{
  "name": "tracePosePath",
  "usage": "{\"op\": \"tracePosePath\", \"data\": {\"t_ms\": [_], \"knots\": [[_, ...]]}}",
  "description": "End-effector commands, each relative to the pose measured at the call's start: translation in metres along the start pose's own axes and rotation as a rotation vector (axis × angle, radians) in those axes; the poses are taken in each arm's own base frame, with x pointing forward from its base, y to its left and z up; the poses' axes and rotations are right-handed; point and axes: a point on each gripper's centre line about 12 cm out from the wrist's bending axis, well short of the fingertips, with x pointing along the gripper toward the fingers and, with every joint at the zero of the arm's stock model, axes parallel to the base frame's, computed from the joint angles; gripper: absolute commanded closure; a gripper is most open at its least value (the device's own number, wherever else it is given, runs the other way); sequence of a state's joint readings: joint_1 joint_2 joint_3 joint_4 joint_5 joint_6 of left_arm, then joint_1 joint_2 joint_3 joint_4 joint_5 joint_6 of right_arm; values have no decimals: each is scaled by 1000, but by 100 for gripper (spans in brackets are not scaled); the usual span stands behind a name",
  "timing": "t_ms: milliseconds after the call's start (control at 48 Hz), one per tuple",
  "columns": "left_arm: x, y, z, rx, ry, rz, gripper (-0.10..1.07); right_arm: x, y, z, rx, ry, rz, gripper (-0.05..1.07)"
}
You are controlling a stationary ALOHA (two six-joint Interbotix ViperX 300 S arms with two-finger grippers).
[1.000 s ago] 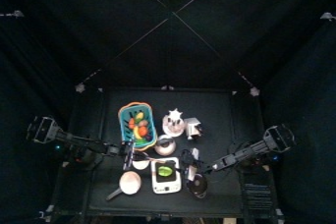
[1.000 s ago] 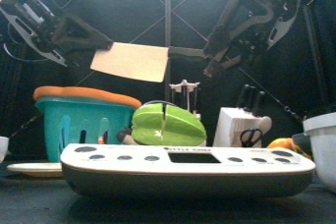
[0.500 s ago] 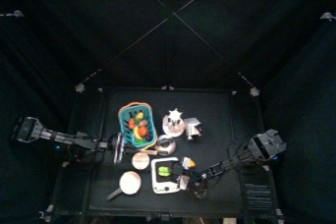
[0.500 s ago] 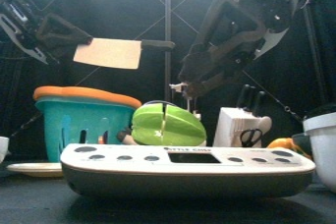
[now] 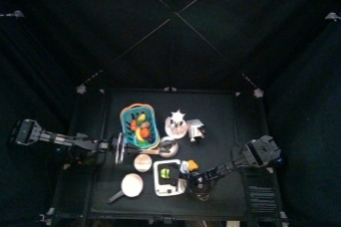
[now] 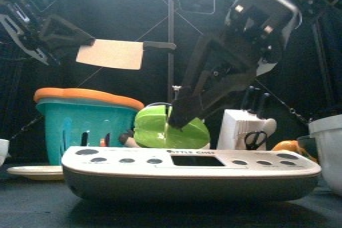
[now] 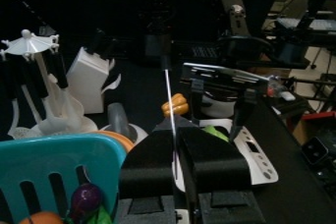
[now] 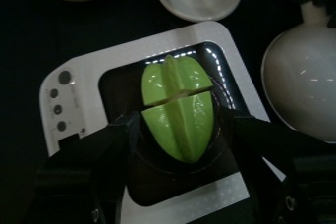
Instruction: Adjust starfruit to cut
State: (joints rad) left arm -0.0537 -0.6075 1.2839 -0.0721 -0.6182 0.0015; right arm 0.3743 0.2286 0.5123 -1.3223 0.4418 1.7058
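Starfruit [image 8: 180,110]: glossy yellow-green, ridged, with a slit across it, lying mid-frame on the black top of the white cooker [image 8: 92,90] in the right wrist view. The right gripper [image 8: 184,154] hangs over it, jaws spread wide either side, holding nothing: judged the approach step; next, close gently and turn the fruit. Farther off, upper left of the front view, the left gripper [image 6: 60,40] is clamped on the cleaver [image 6: 114,54], its broad pale blade aloft.

Black curtains [image 5: 253,32] enclose small black table [image 5: 226,107].
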Motion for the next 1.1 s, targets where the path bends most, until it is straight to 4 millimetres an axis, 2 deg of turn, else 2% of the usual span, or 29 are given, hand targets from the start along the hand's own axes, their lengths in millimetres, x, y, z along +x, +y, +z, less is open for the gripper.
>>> {"op": "tracePosePath", "data": {"t_ms": [0,542,667,896,1083], "knots": [[2,0,5,-2,-17,2,66,-3,-1,12,17,-27,6,8],[2,0,4,-7,-14,4,66,-4,-1,13,44,-21,1,9],[1,-1,3,-7,-12,-1,66,-7,-1,15,78,-18,-4,16],[1,-1,3,-7,-10,-2,66,-8,-3,14,142,6,-20,39],[1,-1,3,-7,-12,-4,66,-11,-1,21,248,23,-31,42]]}}
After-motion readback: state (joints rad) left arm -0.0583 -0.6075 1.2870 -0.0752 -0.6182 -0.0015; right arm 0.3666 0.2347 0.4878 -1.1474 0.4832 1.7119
